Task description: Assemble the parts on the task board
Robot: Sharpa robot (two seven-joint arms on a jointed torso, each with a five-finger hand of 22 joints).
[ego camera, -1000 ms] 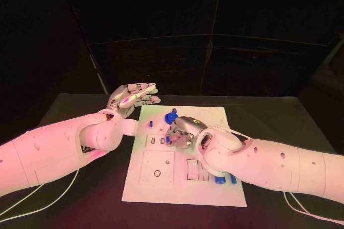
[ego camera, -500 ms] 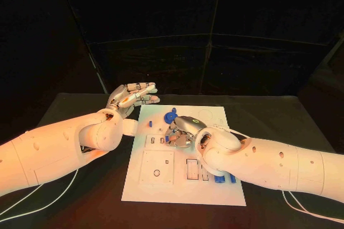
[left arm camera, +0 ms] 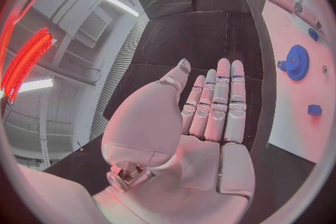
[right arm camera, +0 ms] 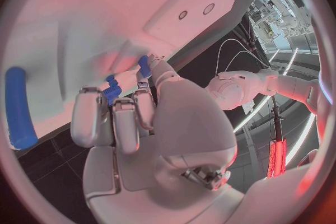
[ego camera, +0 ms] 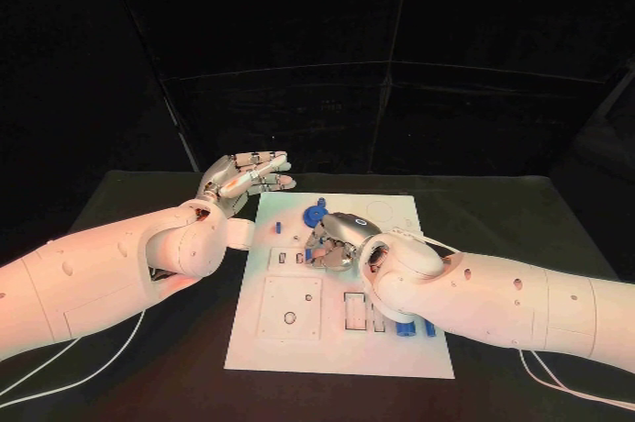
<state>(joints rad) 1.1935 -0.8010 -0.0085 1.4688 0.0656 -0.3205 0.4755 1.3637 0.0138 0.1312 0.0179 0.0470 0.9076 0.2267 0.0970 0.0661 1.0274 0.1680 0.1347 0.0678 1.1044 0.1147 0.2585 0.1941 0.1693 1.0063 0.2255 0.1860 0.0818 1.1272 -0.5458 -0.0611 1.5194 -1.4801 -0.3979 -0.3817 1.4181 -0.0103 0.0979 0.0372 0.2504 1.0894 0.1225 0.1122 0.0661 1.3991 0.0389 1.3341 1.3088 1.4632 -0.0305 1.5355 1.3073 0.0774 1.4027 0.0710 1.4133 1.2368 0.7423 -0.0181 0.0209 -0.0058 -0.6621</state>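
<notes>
The white task board (ego camera: 397,211) lies in the middle of the table. My right hand (ego camera: 341,239) is bent down over the board's middle, its fingers curled around a small blue part (right arm camera: 112,91) that it holds above the board (right arm camera: 84,11). A blue gear (ego camera: 315,216) stands just beyond that hand, and a small blue piece (ego camera: 279,227) lies to the gear's left. My left hand (ego camera: 246,176) hovers off the board's far left corner, flat, fingers straight and holding nothing. The left wrist view shows the same palm (left arm camera: 203,117) with the gear (left arm camera: 297,61) beyond it.
A blue rod (right arm camera: 19,109) lies on the board beside my right hand. Two more blue pieces (ego camera: 414,328) sit near the board's right edge, under my right forearm. A square plate with holes (ego camera: 291,310) fills the board's near left. Black table surrounds the board.
My right hand has stayed still over the board. The left hand has not moved.
</notes>
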